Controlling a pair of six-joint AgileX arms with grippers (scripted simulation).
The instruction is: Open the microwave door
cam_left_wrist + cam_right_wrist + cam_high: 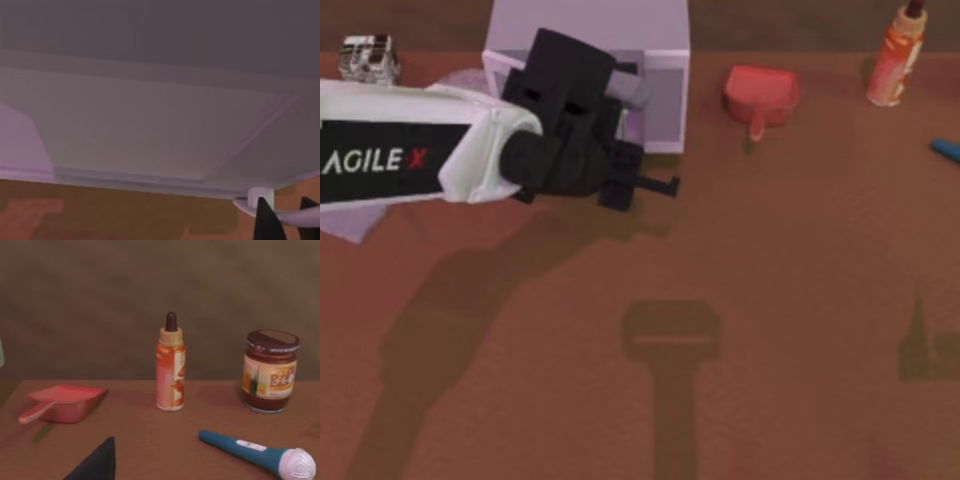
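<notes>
The silver-grey microwave (585,25) stands at the back of the table, left of centre. My left arm reaches in from the left across its front, and the left gripper (665,186) sits just in front of the right part of that face. In the left wrist view the microwave door (150,125) fills the frame as a wide grey window panel. Its pale handle (295,216) runs between the two dark fingers of the left gripper (282,201), which is shut on it. In the top view the arm hides most of the door. Of my right arm only one dark fingertip (99,462) shows.
A red scoop-like container (760,95) lies right of the microwave. An orange dropper bottle (897,55), a sauce jar (270,371) and a blue microphone (257,454) stand at the far right. A small metal cube (368,58) sits back left. A pale lilac flat patch (355,225) shows under the left arm.
</notes>
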